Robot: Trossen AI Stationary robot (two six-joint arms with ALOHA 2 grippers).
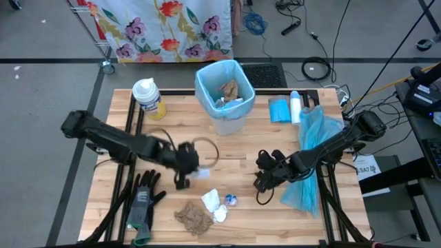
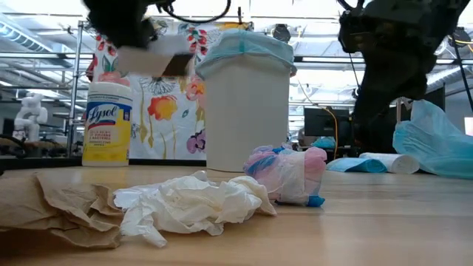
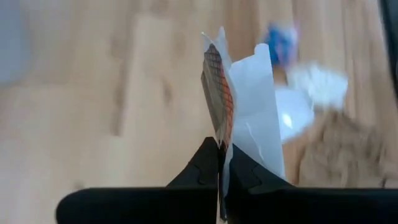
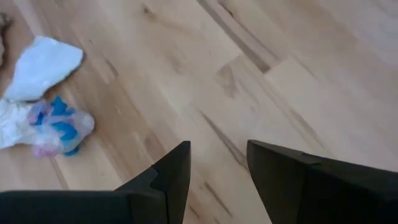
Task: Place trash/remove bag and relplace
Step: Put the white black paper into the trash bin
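A white bin lined with a blue bag (image 1: 224, 93) stands at the table's far middle with some scraps inside. Near the front edge, a white tissue wad (image 1: 212, 201), a bluish wrapper (image 1: 231, 200) and a brown paper towel (image 1: 194, 219) lie on the wood. My left gripper (image 1: 185, 171) hovers left of centre, shut on a flat white scrap (image 3: 249, 106) with a brown-gridded face. My right gripper (image 4: 217, 165) hangs open over bare wood right of the scraps, touching nothing. My left gripper pinches the flat white scrap by its lower edge (image 3: 222, 142) between its two fingers. The fingers slant down from the table's left. The scrap sticks out edge-on beyond the fingertips, lifted clear of the table.
A yellow wipes canister (image 1: 148, 96) stands far left. Black-and-grey gloves (image 1: 141, 200) lie at the near left. A folded blue bag (image 1: 279, 110) and a white roll (image 1: 295, 107) sit right of the bin, with a loose blue bag (image 1: 313, 158) under my right arm.
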